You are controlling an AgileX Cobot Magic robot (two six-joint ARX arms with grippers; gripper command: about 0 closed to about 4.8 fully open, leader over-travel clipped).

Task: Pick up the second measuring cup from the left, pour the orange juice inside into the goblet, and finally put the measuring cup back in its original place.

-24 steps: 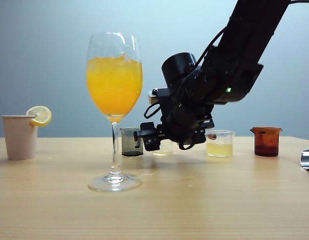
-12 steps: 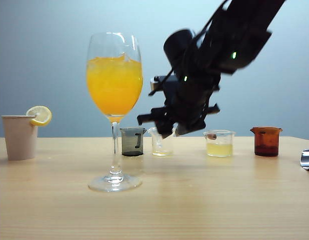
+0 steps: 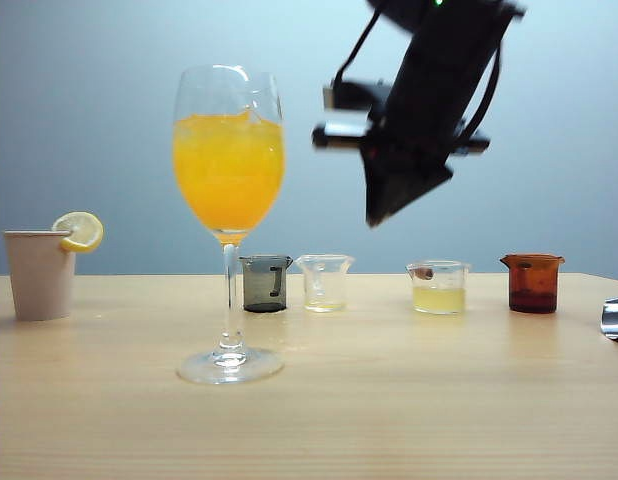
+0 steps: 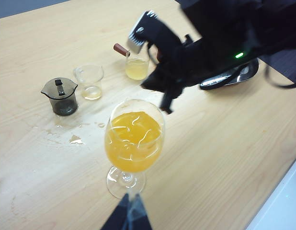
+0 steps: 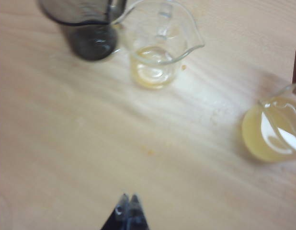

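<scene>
Measuring cup (image 3: 325, 282) stands upright on the table (image 3: 389, 400), its long axis vertical, just beside the dark grey cup (image 3: 265, 283) on the side away from the goblet (image 3: 229, 220); in the right wrist view its pour lip (image 5: 199, 44) points away from that grey neighbour, and only a thin orange film (image 5: 151, 72) lines its bottom. Orange juice (image 3: 229, 170) fills most of the goblet's bowl, so the pour and the return both look done. Right gripper (image 3: 374, 215) hangs in the air above and beyond the measuring cup from the goblet, jaws pressed together on nothing. Left gripper (image 4: 129, 213) hangs high on the near side of the goblet, tips together and empty. What remains appears to be only a clear retreat, calling for the right arm to steer wide of the goblet's rim.
</scene>
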